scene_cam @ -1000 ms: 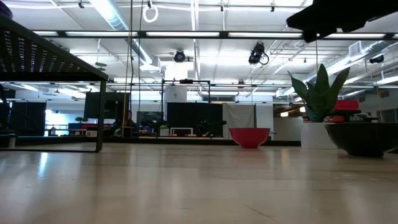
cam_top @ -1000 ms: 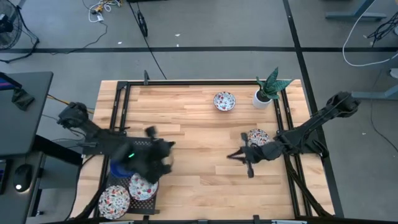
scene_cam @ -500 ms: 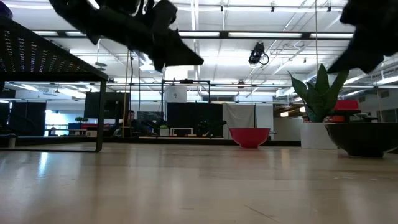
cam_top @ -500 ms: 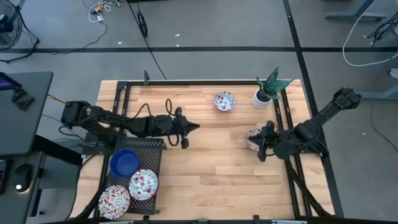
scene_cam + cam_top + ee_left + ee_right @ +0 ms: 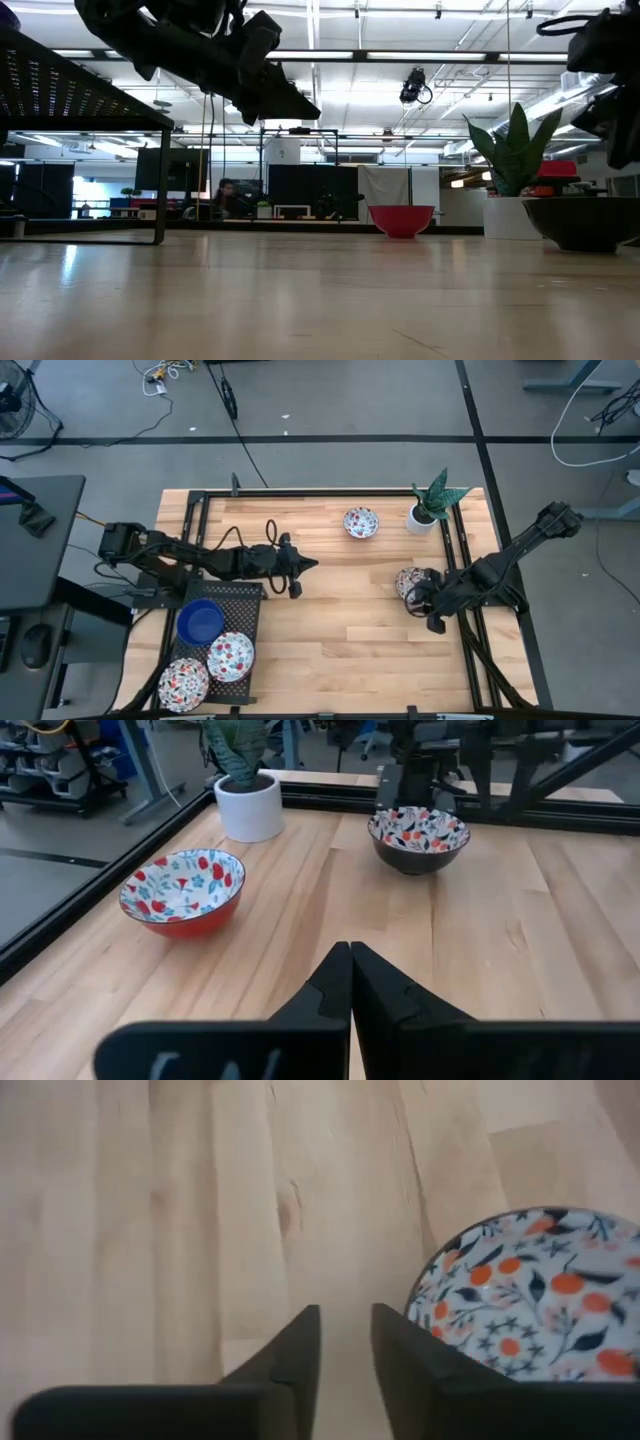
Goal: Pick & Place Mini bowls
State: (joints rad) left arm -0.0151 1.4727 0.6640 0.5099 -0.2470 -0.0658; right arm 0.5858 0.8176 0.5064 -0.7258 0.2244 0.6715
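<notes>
A floral mini bowl with a dark outside [image 5: 406, 580] sits on the table at the right. My right gripper [image 5: 345, 1342] points down at the wood just beside its rim, open, with nothing between the fingers. A floral mini bowl with a red outside [image 5: 361, 522] stands near the far edge. My left gripper [image 5: 303, 565] hovers shut over the table's middle, pointing toward both bowls [image 5: 183, 890] [image 5: 418, 836]. A blue mini bowl [image 5: 200, 620] and two floral ones [image 5: 230, 656] [image 5: 184, 682] rest on the black rack [image 5: 243, 598] at the near left.
A white plant pot [image 5: 422, 518] with a green plant stands at the far right, close to the red-sided bowl. Black frame rails [image 5: 456, 550] run along the table's edges. Bare wood lies between the two grippers.
My left gripper has swung from above the rack toward the far edge and the table's middle, then held still. My right gripper has gone toward the table's right edge, tipped downward and come down beside the dark-sided bowl. No bowl has moved.
</notes>
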